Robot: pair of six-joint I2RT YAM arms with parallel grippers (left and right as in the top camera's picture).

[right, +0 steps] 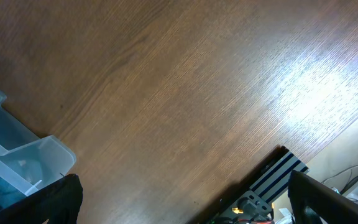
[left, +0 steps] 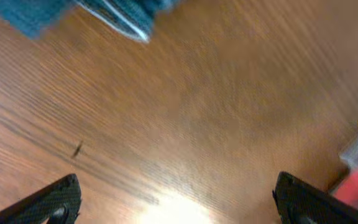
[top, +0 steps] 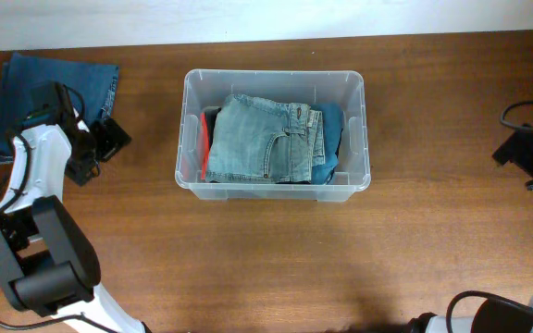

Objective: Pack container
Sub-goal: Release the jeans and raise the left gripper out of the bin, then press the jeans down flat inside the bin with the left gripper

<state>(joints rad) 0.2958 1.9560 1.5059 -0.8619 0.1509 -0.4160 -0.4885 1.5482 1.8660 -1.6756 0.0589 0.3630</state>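
Your container sits near the middle of the surface, a little toward the far edge in the overhead view. It is a clear plastic rectangular bin with rounded corners and a rim that flares outward. Its walls are see-through enough that the wood shows through them. It stands upright with its mouth facing up, and its long axis runs left to right across the overhead view, parallel to the far edge of the surface.

Inside it, folded light-wash jeans lie on top and cover most of the opening. A red garment is pressed against the left wall, and a blue garment shows along the right side. Something dark lies under them, but you cannot make out what it is.

Your left hand is spread wide and holds nothing. It hangs over the wood well to the left of the container, just beside a folded dark-blue denim cloth at the far left corner. Plain wood separates it from the container.

Your right hand is also spread wide and holds nothing. It is out near the right edge of the surface, well apart from the container. Only a corner of the container shows in the right wrist view. Black cables loop near that arm.
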